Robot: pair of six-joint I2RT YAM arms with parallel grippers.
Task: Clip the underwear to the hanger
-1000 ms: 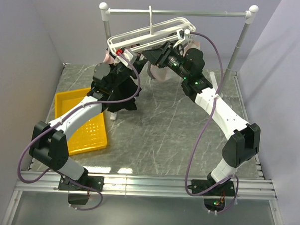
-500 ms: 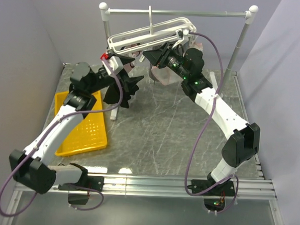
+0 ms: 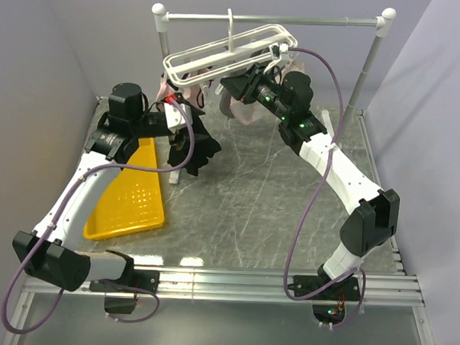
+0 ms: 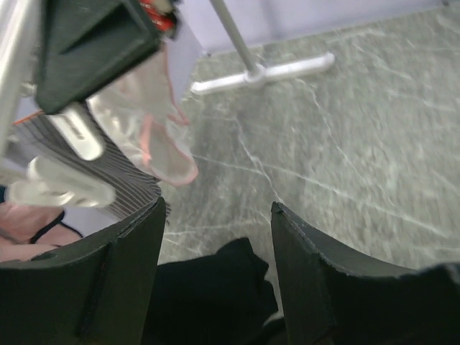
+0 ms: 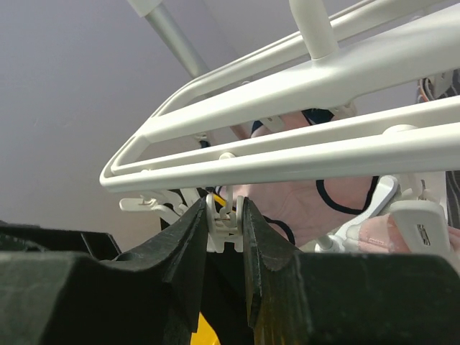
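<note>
The black underwear (image 3: 197,144) is bunched loose below my open left gripper (image 3: 179,123), below the left end of the white hanger (image 3: 220,54). In the left wrist view the black fabric (image 4: 208,295) sits deep between the fingers, and the left gripper (image 4: 215,205) is part open and does not grip it. My right gripper (image 3: 228,84) is under the hanger. In the right wrist view the right gripper (image 5: 224,205) is shut on a small white clip (image 5: 228,224) dangling from the hanger's bars (image 5: 302,86). Something black shows just below that clip.
The hanger hangs on a grey metal rail stand (image 3: 275,20), whose foot (image 4: 266,72) lies on the marbled table. Pale pink underwear (image 3: 244,112) and a grey striped garment (image 4: 108,180) hang from other clips. A yellow basket (image 3: 133,199) sits at the left.
My left arm has swung its elbow up and to the left, and its gripper has opened and moved toward the front and slightly left. The right gripper stays on the clip.
</note>
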